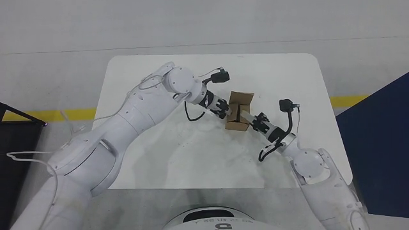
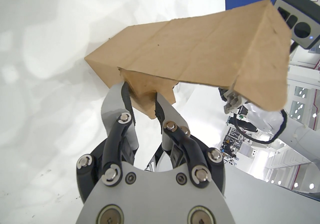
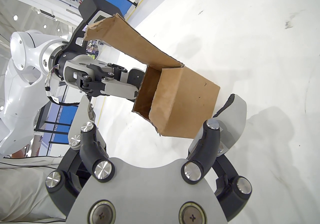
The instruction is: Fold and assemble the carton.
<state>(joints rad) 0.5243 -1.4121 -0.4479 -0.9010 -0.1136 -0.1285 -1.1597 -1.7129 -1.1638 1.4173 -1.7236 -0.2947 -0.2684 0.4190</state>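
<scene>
Closing on carton (image 2: 200, 52) flap w/ L gripper (image 2: 141, 92), R gripper (image 3: 160, 107) spread open at opp. side.

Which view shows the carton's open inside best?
Right wrist view: it looks into the open end of the carton. Left wrist view: outer panels, left pincer closing on a flap. Top view: the carton from above.

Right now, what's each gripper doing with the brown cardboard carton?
Left gripper: half open, closing on the brown cardboard carton.
Right gripper: open wide at the carton's end, holding nothing.
</scene>
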